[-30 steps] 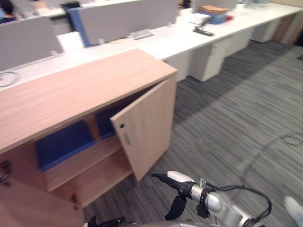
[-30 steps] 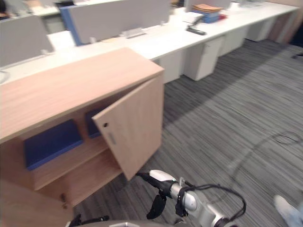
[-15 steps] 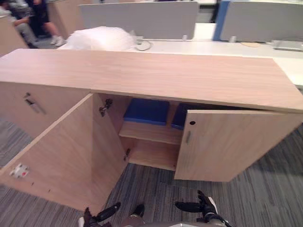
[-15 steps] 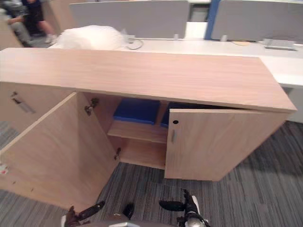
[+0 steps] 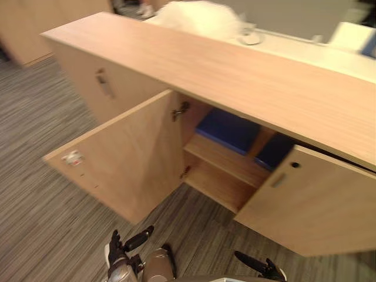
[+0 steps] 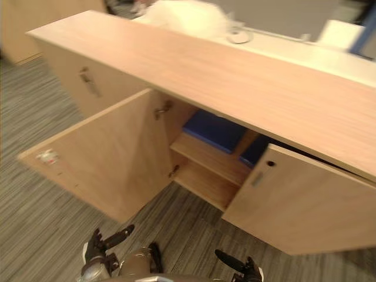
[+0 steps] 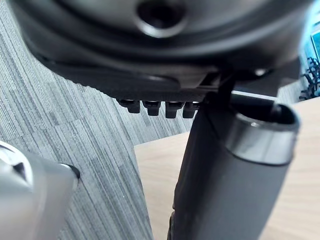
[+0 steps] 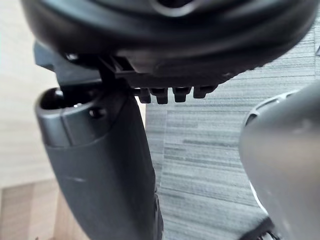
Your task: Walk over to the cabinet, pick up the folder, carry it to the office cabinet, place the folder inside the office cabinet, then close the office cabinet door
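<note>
A long wooden office cabinet [image 5: 235,76] stands before me with both doors of one bay swung open: the left door [image 5: 123,158] wide, the right door [image 5: 311,205] about halfway. Two blue folders [image 5: 229,130] [image 5: 275,150] lie side by side on its upper shelf [image 5: 226,164]. My left hand [image 5: 126,249] hangs low over the carpet in front of the left door, open and empty, its thumb [image 7: 230,175] sticking out. My right hand [image 5: 258,267] is low before the right door, open and empty, with its thumb [image 8: 100,165] out.
A closed cabinet door with a metal handle [image 5: 104,85] adjoins the open bay on the left. A white bag [image 5: 200,14] and a white desk lie behind the cabinet. Striped grey carpet [image 5: 47,164] stretches to the left and in front.
The whole picture has swung sideways, so the camera has turned and now looks at the cabinet's open bay from its right. My right hand, raised a second ago, now sits at the bottom edge.
</note>
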`<state>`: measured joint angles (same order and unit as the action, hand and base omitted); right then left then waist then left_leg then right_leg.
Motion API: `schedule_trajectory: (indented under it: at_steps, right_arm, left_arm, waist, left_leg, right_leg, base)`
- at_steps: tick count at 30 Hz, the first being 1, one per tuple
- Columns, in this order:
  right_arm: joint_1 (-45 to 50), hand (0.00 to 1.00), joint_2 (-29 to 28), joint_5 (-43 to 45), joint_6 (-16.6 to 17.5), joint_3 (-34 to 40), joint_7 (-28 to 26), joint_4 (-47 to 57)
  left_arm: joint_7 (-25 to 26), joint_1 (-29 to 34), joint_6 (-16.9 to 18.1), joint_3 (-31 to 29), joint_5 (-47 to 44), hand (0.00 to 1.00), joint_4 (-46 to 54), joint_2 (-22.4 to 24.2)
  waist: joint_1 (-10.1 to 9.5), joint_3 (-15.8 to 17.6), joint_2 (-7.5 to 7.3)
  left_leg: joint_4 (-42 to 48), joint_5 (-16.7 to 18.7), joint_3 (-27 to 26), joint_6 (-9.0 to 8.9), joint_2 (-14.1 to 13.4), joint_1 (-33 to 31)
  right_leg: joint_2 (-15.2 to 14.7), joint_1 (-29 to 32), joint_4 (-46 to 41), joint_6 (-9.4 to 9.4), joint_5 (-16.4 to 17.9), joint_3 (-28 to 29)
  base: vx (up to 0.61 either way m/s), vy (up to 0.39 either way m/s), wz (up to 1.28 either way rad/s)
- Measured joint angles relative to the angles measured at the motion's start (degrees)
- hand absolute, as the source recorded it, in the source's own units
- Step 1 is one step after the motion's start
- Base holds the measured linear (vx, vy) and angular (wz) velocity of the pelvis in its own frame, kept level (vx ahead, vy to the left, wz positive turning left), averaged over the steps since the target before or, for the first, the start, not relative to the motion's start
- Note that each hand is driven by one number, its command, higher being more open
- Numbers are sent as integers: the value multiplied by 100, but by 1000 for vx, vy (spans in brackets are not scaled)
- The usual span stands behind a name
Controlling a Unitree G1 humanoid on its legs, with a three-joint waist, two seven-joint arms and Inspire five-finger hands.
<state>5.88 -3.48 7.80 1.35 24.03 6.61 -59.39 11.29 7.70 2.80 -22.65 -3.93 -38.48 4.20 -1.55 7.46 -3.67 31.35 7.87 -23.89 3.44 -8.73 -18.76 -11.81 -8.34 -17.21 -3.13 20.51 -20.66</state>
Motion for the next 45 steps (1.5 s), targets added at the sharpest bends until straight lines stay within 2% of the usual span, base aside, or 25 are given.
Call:
schedule_trajectory:
  at_steps: [1,2,3,4,6,8,9,10,11,13,15,18,19,20,23,26,30,34,40,45]
  right_arm:
    - [17,100,75,146,22,14,-22,5]
    - [-27,100,99,143,18,14,-2,-17]
    - [-34,100,100,144,-11,8,-15,-24]
    - [-64,100,94,145,-10,-1,-27,-34]
    - [-66,100,140,139,11,-147,-28,-6]
    - [-57,100,160,131,6,-346,-14,0]
    - [-52,100,178,131,-9,-436,-15,-15]
    - [-53,100,246,127,-18,-504,-7,-31]
    - [-62,100,285,127,-14,-514,-4,-43]
    - [-126,100,391,136,-21,-557,-4,-41]
    - [-125,100,417,137,-23,-558,7,-46]
    - [-151,100,390,138,-21,-736,4,-55]
    - [-170,100,352,138,-19,-746,-2,-93]
    - [-183,100,314,138,-11,-745,-14,-120]
    - [-181,100,291,138,-20,-733,-37,-182]
    - [-181,100,307,135,-25,-712,-121,-213]
    - [-180,100,337,129,-60,-550,-200,-227]
    - [-172,100,336,127,-74,-469,-260,-228]
    - [-145,100,332,128,-80,-529,-318,-214]
    - [-61,100,361,129,-62,-862,-431,-115]
  left_arm:
    - [77,42,-18,235,21,100,-179,0]
    - [132,13,-38,509,70,100,-303,-65]
    - [158,-44,-38,655,83,100,-371,-87]
    - [208,-99,-42,889,109,100,-474,-88]
    - [221,-114,-48,1118,104,100,-617,-71]
    - [228,-114,-45,1305,18,100,-617,-149]
    - [210,-143,-45,1364,-32,100,-623,-167]
    - [207,-132,-32,1435,-86,100,-565,-95]
    - [189,-140,-26,1487,-119,100,-557,-98]
    - [192,-154,-32,1452,-246,100,-550,-96]
    - [222,-113,-32,1434,-337,100,-528,-96]
    - [245,-28,-31,1358,-507,100,-222,-97]
    - [242,-17,-31,1263,-565,100,-115,-96]
    - [250,-15,-33,1058,-710,100,5,-92]
    - [361,-13,-37,513,-1131,100,295,-86]
    - [586,6,-11,15,-1391,100,898,-102]
    - [648,-6,52,-327,-1402,100,1045,-194]
    - [714,50,33,-613,-1149,100,1095,-177]
    - [938,35,-44,-1158,-797,100,1636,-181]
    - [1083,2,-89,-1061,58,100,2143,-500]
  waist:
    - [57,-49,149]
    - [133,-75,165]
    - [146,-44,99]
    - [159,-30,112]
    - [184,-5,226]
    - [216,-27,151]
    - [277,-80,94]
    - [304,-149,167]
    - [304,-151,226]
    - [313,-88,393]
    - [315,-98,430]
    - [314,-53,345]
    - [314,-20,274]
    - [314,-3,194]
    - [316,-49,112]
    - [317,-62,136]
    - [320,-109,239]
    - [323,-113,263]
    - [315,-154,202]
    - [300,-238,150]
  left_leg:
    - [206,355,-67,-214,-98,208]
    - [-410,415,-6,-191,164,424]
    - [-759,259,28,-158,304,548]
    - [-1391,-97,90,-130,438,810]
    - [-2115,-442,124,-167,456,1199]
    - [-2632,-710,142,-228,602,1506]
    - [-2983,-904,254,-266,781,1672]
    - [-3489,-1157,326,-336,826,1884]
    - [-3680,-1246,342,-345,839,1953]
    - [-3678,-1269,388,-365,803,1948]
    - [-3679,-1267,406,-369,805,1955]
    - [-3679,-1260,430,-380,778,1958]
    - [-3679,-1257,431,-385,774,1964]
    - [-3679,-1250,430,-394,775,1967]
    - [-3679,-1248,418,-398,777,1987]
    - [-3680,-1247,418,-399,775,1995]
    - [-3684,-1234,415,-412,774,2019]
    - [-3685,-1167,410,-477,760,2086]
    - [-3685,-1119,420,-447,778,2089]
    - [-3682,-1089,426,-452,782,2106]
  right_leg:
    - [74,-109,29,-113,-73,-122]
    - [46,-111,-1,-136,-140,-186]
    - [4,-72,-49,-61,-258,-182]
    - [-2,52,-159,84,-465,-138]
    - [196,13,435,17,-432,-51]
    - [215,78,931,6,-635,-54]
    - [139,153,916,-223,-875,-44]
    - [157,154,894,-219,-873,-91]
    - [184,158,903,-203,-857,-99]
    - [234,137,913,-190,-841,-128]
    - [250,119,915,-190,-840,-134]
    - [263,100,905,-190,-841,-159]
    - [260,100,889,-192,-843,-162]
    - [252,101,877,-198,-849,-162]
    - [240,102,861,-187,-889,-159]
    - [240,100,856,-163,-919,-156]
    - [240,83,860,-151,-926,-145]
    - [260,1,909,-148,-926,-139]
    - [281,-75,1080,-98,-927,-136]
    - [307,-97,1089,39,-933,-112]
  base:
    - [193,158,71]
    - [197,160,72]
    - [184,166,64]
    - [111,90,30]
    - [62,43,11]
    - [11,-34,16]
    - [20,-70,38]
    - [29,-67,34]
    - [40,-78,16]
    - [6,-88,2]
    - [34,-57,3]
    - [34,-29,5]
    - [0,0,0]
    - [0,0,0]
    - [5,13,-2]
    - [0,0,0]
    - [-53,14,-3]
    - [-56,0,-4]
    - [-8,0,0]
    - [61,1,1]
